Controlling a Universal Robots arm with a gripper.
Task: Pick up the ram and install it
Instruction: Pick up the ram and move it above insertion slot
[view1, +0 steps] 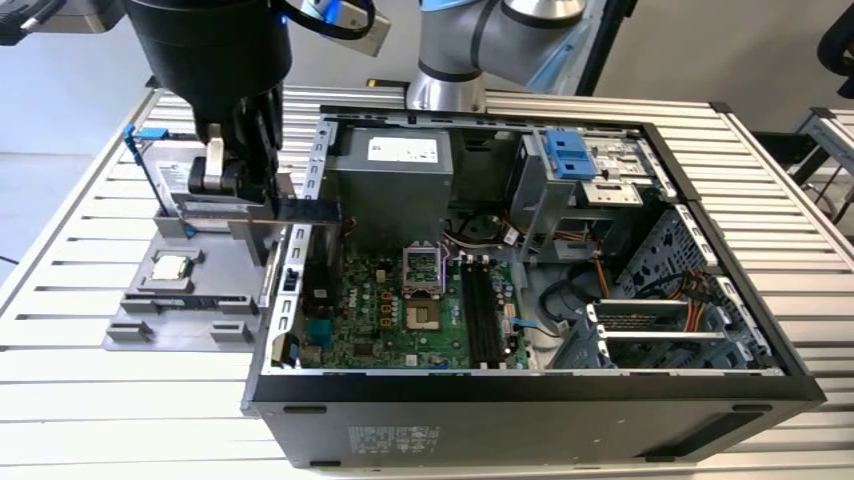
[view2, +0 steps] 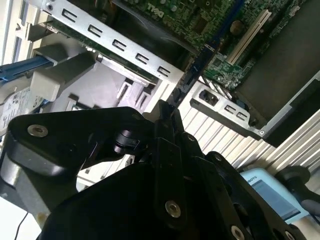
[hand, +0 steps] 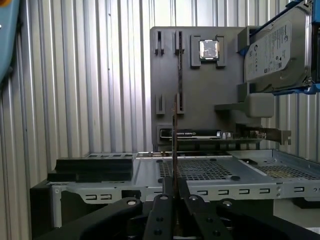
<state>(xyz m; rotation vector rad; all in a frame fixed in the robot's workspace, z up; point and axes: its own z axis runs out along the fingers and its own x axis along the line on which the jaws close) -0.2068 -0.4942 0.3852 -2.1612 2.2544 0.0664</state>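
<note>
The black two-fingered gripper (hand: 174, 194) is pinching the thin, flat circuit-board ram stick (hand: 174, 145) edge-on, with the stick's long axis lying level, crosswise to its fingers. It is hanging over the grey plastic parts tray (view1: 174, 300), just beside the open black computer case (view1: 534, 385). The long black motherboard slots (view1: 481, 305) are lying toward the exterior view's right.

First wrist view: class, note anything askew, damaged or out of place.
Nothing stands out. The ram stands straight between the jaws of the gripper, and the processor sits square in its grey fixture pocket.
</note>
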